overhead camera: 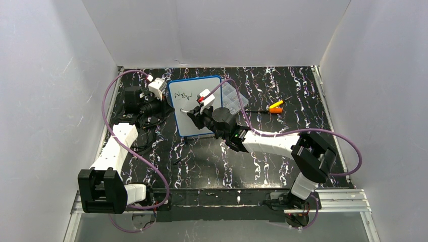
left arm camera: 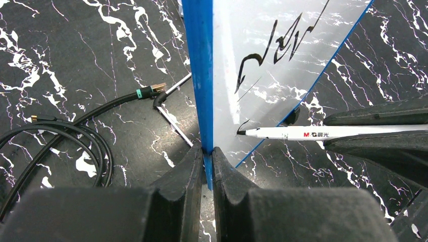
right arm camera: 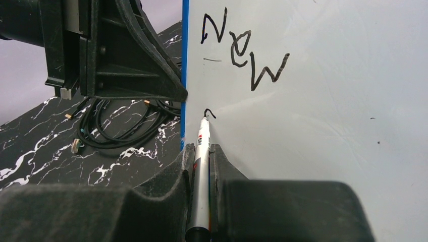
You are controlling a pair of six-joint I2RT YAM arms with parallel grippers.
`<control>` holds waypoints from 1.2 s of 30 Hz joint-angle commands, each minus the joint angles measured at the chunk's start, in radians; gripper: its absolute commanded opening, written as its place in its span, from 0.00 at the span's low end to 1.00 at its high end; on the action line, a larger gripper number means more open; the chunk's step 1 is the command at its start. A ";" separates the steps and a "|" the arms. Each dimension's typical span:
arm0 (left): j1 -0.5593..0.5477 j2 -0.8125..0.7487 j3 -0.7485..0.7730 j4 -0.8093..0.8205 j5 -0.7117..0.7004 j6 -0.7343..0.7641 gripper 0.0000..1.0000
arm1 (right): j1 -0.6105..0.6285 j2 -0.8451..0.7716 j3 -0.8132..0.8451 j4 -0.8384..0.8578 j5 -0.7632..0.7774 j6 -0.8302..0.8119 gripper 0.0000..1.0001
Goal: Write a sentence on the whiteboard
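The whiteboard (overhead camera: 189, 108), white with a thin blue frame, stands tilted up at mid-table. My left gripper (left arm camera: 206, 151) is shut on its blue edge (left arm camera: 199, 75) and holds it up; in the top view it (overhead camera: 162, 103) is at the board's left side. The black word "New" (right arm camera: 242, 50) is on the board, with a small hooked stroke (right arm camera: 208, 113) starting a second line below it. My right gripper (right arm camera: 201, 148) is shut on a white marker (right arm camera: 202, 151), whose tip touches the board at that stroke. The marker also shows in the left wrist view (left arm camera: 303, 132).
A clear plastic compartment box (overhead camera: 232, 98) lies behind the board's right side. A yellow and orange screwdriver pair (overhead camera: 275, 106) lies to its right. Black cables (left arm camera: 60, 136) coil on the black marble table left of the board. White walls enclose the table.
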 commanded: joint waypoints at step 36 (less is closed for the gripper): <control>0.001 -0.023 -0.001 0.013 0.009 -0.005 0.00 | -0.001 -0.122 0.003 0.019 0.045 -0.028 0.01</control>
